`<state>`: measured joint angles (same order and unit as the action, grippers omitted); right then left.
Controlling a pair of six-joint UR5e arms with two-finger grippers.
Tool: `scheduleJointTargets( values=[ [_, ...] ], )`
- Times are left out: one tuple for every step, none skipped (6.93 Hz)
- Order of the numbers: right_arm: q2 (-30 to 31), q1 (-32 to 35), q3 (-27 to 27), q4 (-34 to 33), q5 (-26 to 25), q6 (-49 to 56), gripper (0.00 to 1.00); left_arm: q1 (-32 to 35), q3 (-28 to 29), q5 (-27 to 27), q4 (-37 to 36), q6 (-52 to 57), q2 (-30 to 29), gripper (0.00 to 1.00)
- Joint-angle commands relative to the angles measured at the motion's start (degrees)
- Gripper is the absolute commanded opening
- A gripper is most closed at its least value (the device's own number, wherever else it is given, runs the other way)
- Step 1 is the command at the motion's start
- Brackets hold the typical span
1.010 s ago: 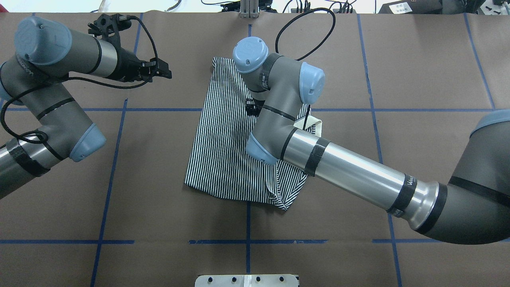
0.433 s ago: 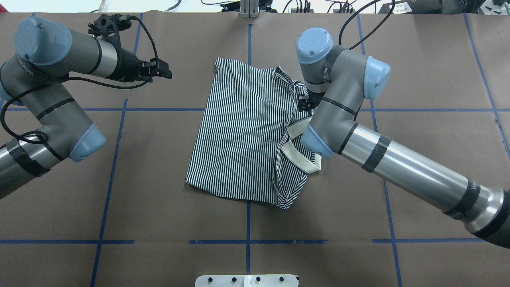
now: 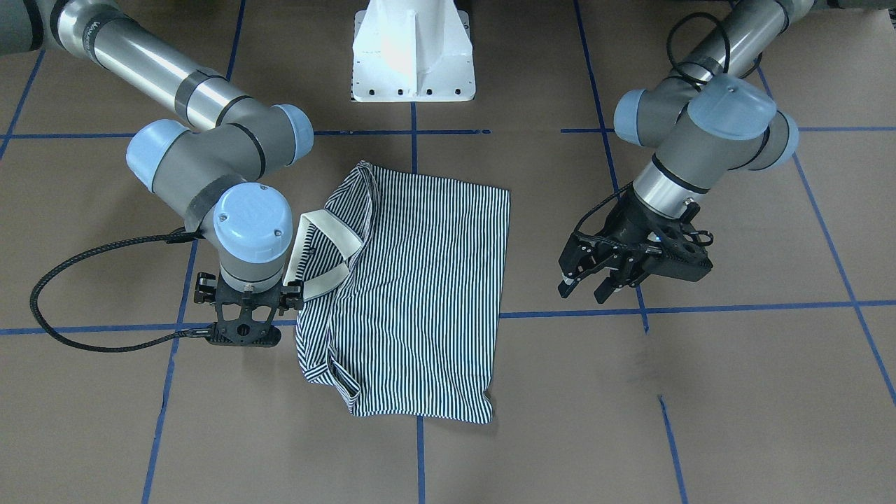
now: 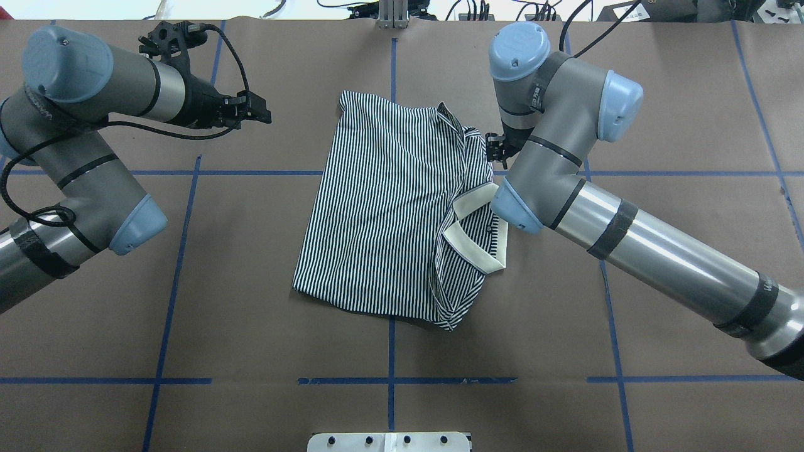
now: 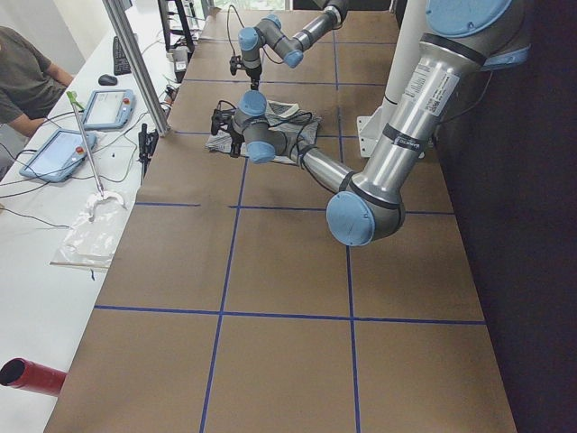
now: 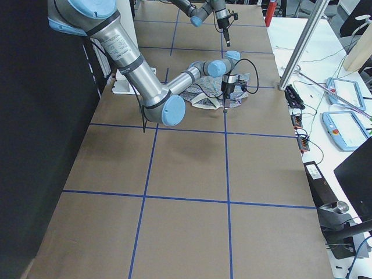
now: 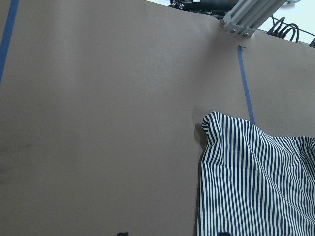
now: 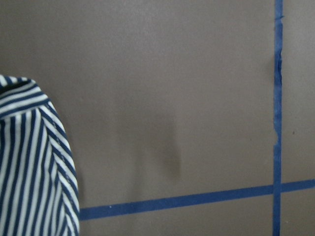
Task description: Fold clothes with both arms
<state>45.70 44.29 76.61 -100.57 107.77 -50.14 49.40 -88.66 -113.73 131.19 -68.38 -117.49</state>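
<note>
Across the bench [image 3: 700, 420], the striped polo shirt [image 3: 427, 294] lies folded mid-bench; the left hand [image 3: 584, 288] hangs well apart, fingers spread, empty. Overhead, the right hand [image 4: 496, 147] sits just beside the shirt, seemingly off it; it is open and empty.

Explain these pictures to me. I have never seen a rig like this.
Two jointed robot arms work at a table covered in brown paper with blue tape lines. One camera looks down from behind the robot, one faces it, two watch from the table's ends, and one sits on each wrist. A striped polo shirt lies partly folded in the middle, its cream collar showing. The left gripper hovers off to one side, fingers open and empty. The right gripper points down just beside the shirt's edge; its fingers are open and empty. Its wrist camera shows only paper and the shirt's edge.
</note>
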Motion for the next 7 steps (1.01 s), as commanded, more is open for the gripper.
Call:
scheduleJointTargets(
  values=[
    [-4.45, 0.97, -1.81, 3.44, 0.07, -1.62, 1.0, 0.08, -0.28, 0.0, 0.11, -0.18, 0.07, 0.69],
    [-8.48, 1.23, -5.13, 3.54, 0.24, -2.07, 1.0, 0.08, -0.8, 0.09, 0.11, -2.01, 0.07, 0.69],
    [-10.52, 1.15, -9.51, 6.93, 0.25, -3.98, 1.0, 0.08, -2.03, 0.17, 0.11, -2.98, 0.16, 0.69],
    [-11.24, 0.45, -13.21, 11.67, 0.16, -7.22, 1.0, 0.08, -2.82, 0.09, 0.2, -3.25, 0.33, 0.69],
    [-12.03, 0.27, -15.16, 11.71, 0.25, -6.99, 1.0, 0.08, -4.66, 0.09, 0.12, -3.69, 0.51, 0.69],
    [-12.21, 0.18, -17.53, 11.97, 0.16, -6.82, 1.0, 0.08, -4.85, 0.09, 0.11, -3.69, 0.77, 0.69],
    [-13.43, 0.18, -18.86, 13.63, 0.16, -6.56, 1.0, 0.08, -5.2, 0.17, 0.2, -3.69, 1.12, 0.69]
  ],
)
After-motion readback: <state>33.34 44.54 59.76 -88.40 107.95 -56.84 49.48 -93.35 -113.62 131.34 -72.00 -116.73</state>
